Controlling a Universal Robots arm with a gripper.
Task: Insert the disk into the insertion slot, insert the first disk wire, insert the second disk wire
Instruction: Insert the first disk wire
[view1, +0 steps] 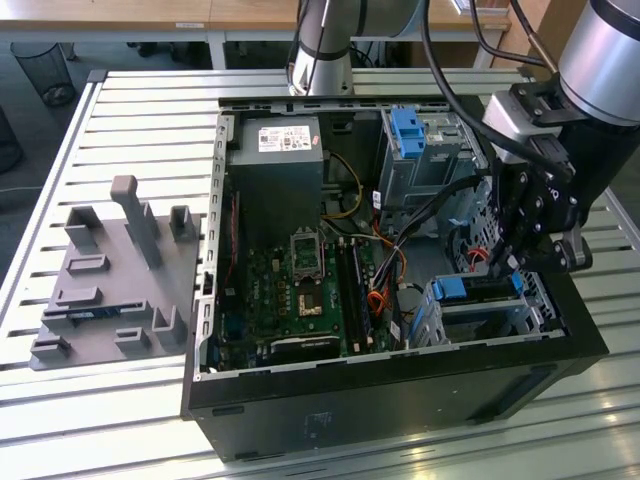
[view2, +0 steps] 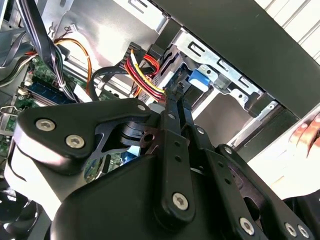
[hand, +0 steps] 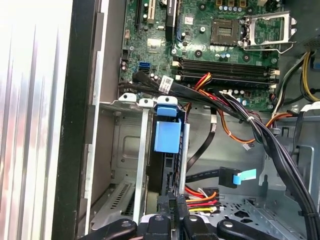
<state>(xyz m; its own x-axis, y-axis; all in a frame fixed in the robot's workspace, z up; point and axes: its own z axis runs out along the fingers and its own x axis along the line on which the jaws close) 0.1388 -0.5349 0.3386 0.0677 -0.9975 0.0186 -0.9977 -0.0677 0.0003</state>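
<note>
The disk, grey in a bright blue carrier, sits inside the insertion slot, a low perforated metal cage in the case corner on the exterior view's right. In the first wrist view the disk stands edge-on in the slot. My gripper hangs right over the disk's rear edge. Its fingers are shut on the connector of a red, yellow and black disk wire, held against the disk's edge. The second wrist view shows the same wire at the gripper. Another black wire with a blue tab lies loose nearby.
The open computer case holds a motherboard, a power supply and a taller cage with a blue latch. Thick black cable bundles run beside the slot. A grey fixture plate lies on the slatted table at the exterior view's left.
</note>
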